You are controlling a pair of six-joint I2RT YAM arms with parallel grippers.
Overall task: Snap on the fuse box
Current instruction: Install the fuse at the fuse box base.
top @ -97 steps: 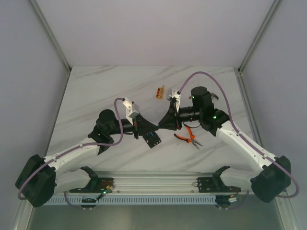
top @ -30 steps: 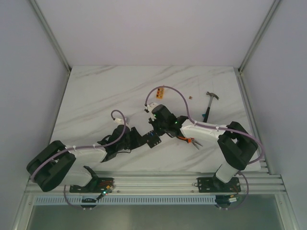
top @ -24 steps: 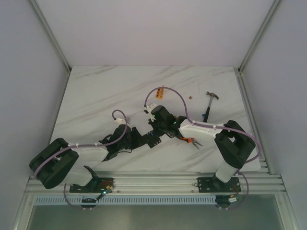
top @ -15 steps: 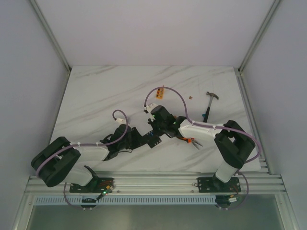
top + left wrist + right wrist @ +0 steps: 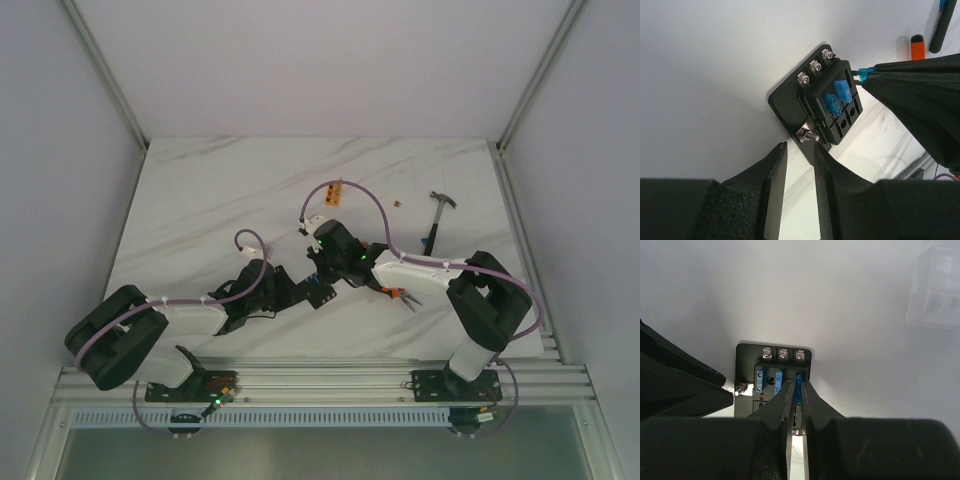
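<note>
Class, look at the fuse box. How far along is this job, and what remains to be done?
Done: two blue fuses sit in the fuse box. In hand: the right gripper pinches a third fuse over the next slot, while the left gripper sits open at the box's edge. Left: that fuse is not yet pressed home, and what looks like a clear cover lies apart from the box.
</note>
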